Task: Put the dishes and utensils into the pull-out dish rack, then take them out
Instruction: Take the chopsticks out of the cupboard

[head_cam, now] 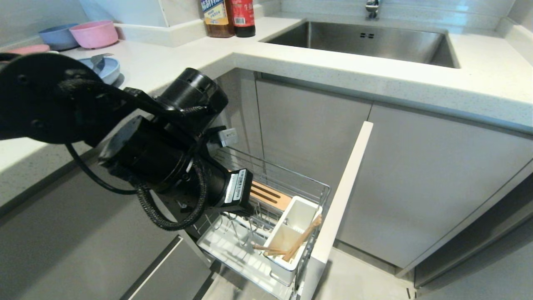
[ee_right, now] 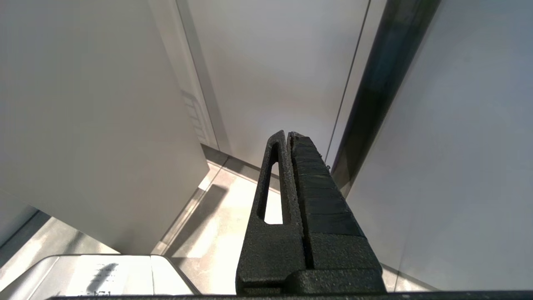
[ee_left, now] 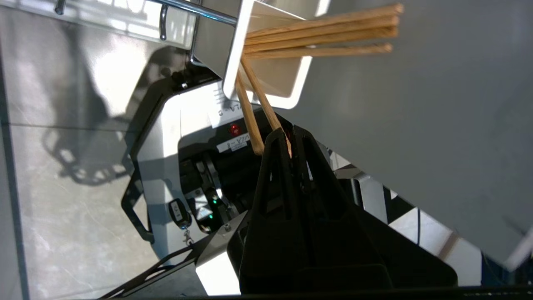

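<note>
left pincer (ee_left: pixel 289 135) empty near chopsticks (ee_left: pixel 266 110), tips hidden

In the head view the bulky black left arm (head_cam: pixel 166 166) hides its own hand, much of the chrome wire pull-out dish rack (head_cam: pixel 291 183) and most of the light-blue shallow plate (head_cam: pixel 109 68) on the pale speckled counter (head_cam: pixel 291 62). The two sauce bottles (head_cam: pixel 228 16) and the steel tap (head_cam: pixel 372 7) above the steel sink (head_cam: pixel 366 41) are cut off by the picture's top edge. In the left wrist view the white plastic utensil holder (ee_left: pixel 233 50) runs out of frame, so the lower ends of the slim light-wood chopsticks (ee_left: pixel 320 33) inside it cannot be seen.
</note>
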